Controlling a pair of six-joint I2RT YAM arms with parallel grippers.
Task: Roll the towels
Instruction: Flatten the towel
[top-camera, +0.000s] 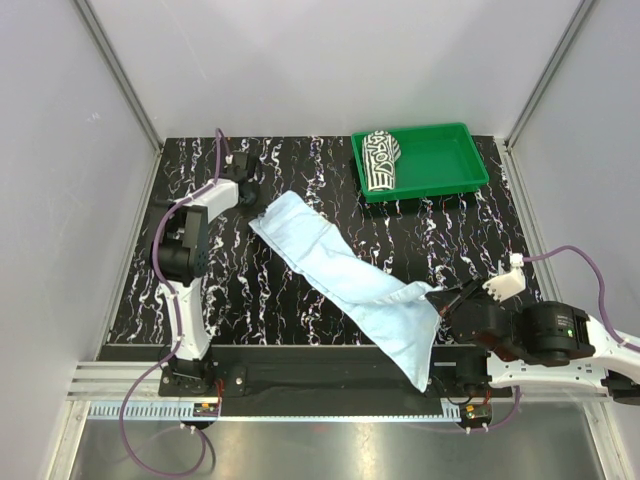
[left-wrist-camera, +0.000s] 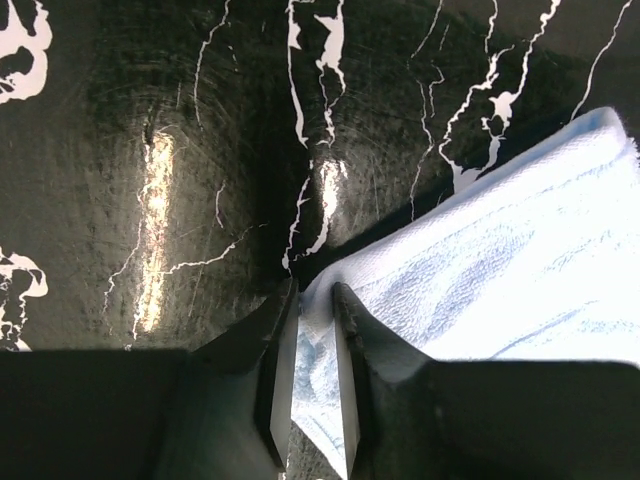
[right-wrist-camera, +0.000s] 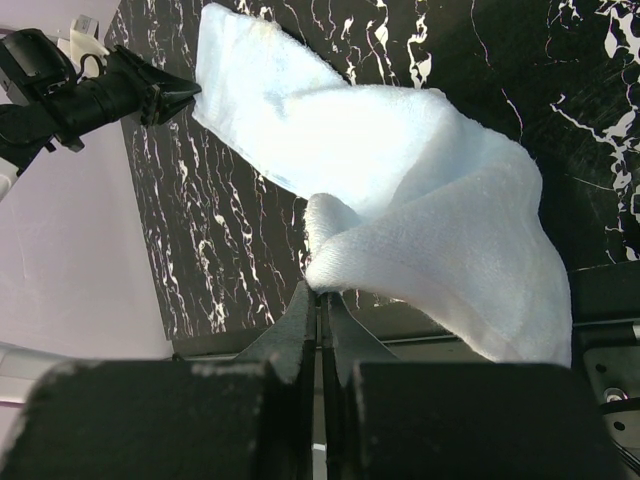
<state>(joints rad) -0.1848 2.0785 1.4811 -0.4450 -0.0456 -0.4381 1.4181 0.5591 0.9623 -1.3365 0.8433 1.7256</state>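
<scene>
Pale walls and aluminium posts close in a black desk (top-camera: 250, 290) veined with white. At its far right sits a green tray (top-camera: 470, 165), and the striped towel (top-camera: 380, 160) lies rolled up in the left part of that tray, its roll running near to far.

Across the middle of the desk the pale blue towel (top-camera: 330, 260) stretches as a long diagonal band, from a far-left end near the left arm to a near-right end that hangs over the desk's near edge. It is unrolled and mostly flat, apart from a raised fold along its right side.

The left end effector (top-camera: 248, 196) reaches the towel's far-left corner. In the left wrist view its two fingers (left-wrist-camera: 280, 340) stand on either side of that corner with blue cloth filling the narrow gap between them, so it is pinching the corner low against the desk.

The right end effector (top-camera: 437, 297) comes in from the right at the near part of the towel. In the right wrist view its fingers (right-wrist-camera: 300, 320) are pressed together at the tips on a bunched fold of the cloth, which rises there in a soft hump. Beyond that hump the towel spreads away toward the left arm.
</scene>
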